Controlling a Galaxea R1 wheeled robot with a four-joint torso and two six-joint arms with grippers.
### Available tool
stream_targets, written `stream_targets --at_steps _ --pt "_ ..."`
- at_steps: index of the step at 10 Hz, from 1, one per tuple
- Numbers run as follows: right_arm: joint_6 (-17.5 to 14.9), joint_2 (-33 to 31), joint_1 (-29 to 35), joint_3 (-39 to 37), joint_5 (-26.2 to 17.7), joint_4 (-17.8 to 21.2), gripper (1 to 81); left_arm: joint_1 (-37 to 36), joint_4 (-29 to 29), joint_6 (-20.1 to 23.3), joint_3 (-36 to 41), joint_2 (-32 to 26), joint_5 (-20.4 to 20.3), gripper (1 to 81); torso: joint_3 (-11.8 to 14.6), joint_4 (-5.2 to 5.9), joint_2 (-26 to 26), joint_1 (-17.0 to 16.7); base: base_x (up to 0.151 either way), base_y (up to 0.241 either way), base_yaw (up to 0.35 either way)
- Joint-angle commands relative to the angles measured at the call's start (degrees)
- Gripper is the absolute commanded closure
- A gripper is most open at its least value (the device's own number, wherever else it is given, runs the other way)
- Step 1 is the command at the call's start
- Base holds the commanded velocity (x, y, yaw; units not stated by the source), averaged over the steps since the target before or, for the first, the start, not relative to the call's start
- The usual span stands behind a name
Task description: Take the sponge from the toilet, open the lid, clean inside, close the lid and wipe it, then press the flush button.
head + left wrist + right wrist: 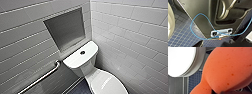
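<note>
Orange-red foam, the sponge [226, 68] bulges around a pinched waist where the right gripper [216, 92] seems clenched on it, near the lid [180, 59]; light, soft and squashy, probably slippery when wet; best held deep across its middle.

The white glossy ceramic toilet [85, 68] stands in the corner where two tiled walls meet. Its rectangular, rounded tank [73, 60] is at the back and its oval bowl end is nearer the head camera. The small round dark flush button [82, 52], with a pale rim, sits in the middle of the flat tank top. The white oval glossy plastic lid [107, 83] lies shut over the bowl. In the right wrist view the bright red-orange soft sponge [228, 68] shows very close. It is speckled with darker spots and pinched narrow at one end, just beside the toilet's white rounded edge.
</note>
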Motion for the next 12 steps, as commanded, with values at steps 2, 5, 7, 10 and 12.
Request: stream_targets --at_steps 2,5,7,10,12 --pt "-15.48 -11.25 14.49 21.27 -6.70 4.51 81.1 0.39 0.72 0.48 0.05 -0.13 4.96 1.0 0.00 0.00 0.00 0.00 0.000 0.000 0.000" --pt "-16.47 -9.69 30.49 15.51 -21.19 9.36 81.1 0.22 0.72 0.48 -0.13 -0.13 4.96 1.0 0.00 0.00 0.00 0.00 0.000 0.000 0.000" --pt "-16.38 -4.69 38.67 5.94 -31.21 9.99 81.1 0.22 0.64 0.48 -0.13 -0.13 4.96 1.0 0.00 0.00 0.00 0.00 0.000 0.000 0.000" --pt "-16.47 3.24 47.74 -7.01 -43.20 9.03 81.1 0.22 0.37 0.39 -0.13 -0.30 4.96 1.0 0.00 0.00 0.00 0.00 0.000 0.000 0.000" --pt "-16.38 9.55 52.93 -16.48 -52.08 5.09 81.1 0.22 0.37 0.39 -0.13 -0.30 5.04 1.0 0.00 0.00 0.00 0.00 0.000 0.000 0.000"
